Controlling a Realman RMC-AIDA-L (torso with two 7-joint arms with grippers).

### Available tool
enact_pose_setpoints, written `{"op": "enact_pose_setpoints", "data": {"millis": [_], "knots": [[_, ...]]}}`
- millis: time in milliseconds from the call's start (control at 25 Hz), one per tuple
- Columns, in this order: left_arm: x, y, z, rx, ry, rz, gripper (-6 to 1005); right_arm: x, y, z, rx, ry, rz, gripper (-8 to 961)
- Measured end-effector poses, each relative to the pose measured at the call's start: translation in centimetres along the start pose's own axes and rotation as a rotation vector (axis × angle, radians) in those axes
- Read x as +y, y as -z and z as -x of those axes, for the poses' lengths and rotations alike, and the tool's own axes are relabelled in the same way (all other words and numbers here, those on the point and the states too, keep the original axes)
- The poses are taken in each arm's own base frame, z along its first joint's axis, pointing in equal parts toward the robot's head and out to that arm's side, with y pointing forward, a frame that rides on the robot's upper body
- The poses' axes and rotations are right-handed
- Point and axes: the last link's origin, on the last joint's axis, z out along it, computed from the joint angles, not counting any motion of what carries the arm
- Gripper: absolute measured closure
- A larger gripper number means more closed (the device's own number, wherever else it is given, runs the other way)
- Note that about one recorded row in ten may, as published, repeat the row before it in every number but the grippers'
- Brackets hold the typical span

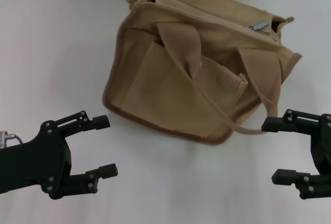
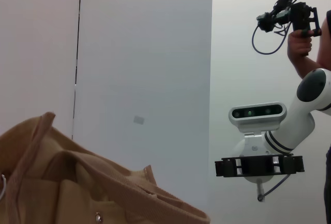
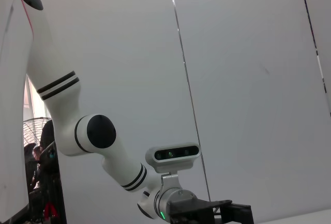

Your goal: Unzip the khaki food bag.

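Khaki food bag (image 1: pixel 191 74) slumped on white surface (image 1: pixel 51 53), far centre, handles flopped over its front. Zipper pull (image 1: pixel 257 26) at right end of top seam; zip looks mostly closed, far end gaping. Left hand (image 1: pixel 101 146) and right hand (image 1: pixel 273 151) both spread, empty, low at near corners, flanking bag for access.

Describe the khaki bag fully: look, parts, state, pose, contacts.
The khaki food bag is soft canvas-like fabric with darker tan trim along its base. It lies on the white table, turned at an angle. Two wide handles flop over its front, and a thin strap trails toward the right gripper. The metal zipper pull sits near the bag's far right end. The left gripper is apart from it; strap contact at the right is unclear.
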Motion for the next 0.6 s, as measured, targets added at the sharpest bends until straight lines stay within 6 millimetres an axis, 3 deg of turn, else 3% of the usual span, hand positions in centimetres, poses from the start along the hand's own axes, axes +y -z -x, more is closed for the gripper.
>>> {"op": "enact_pose_setpoints", "data": {"millis": [600], "knots": [[0.22,0.05,0.09,0.003,0.018,-0.002,186,0.6,-0.05,-0.49,-0.016,-0.017,-0.01,170]]}}
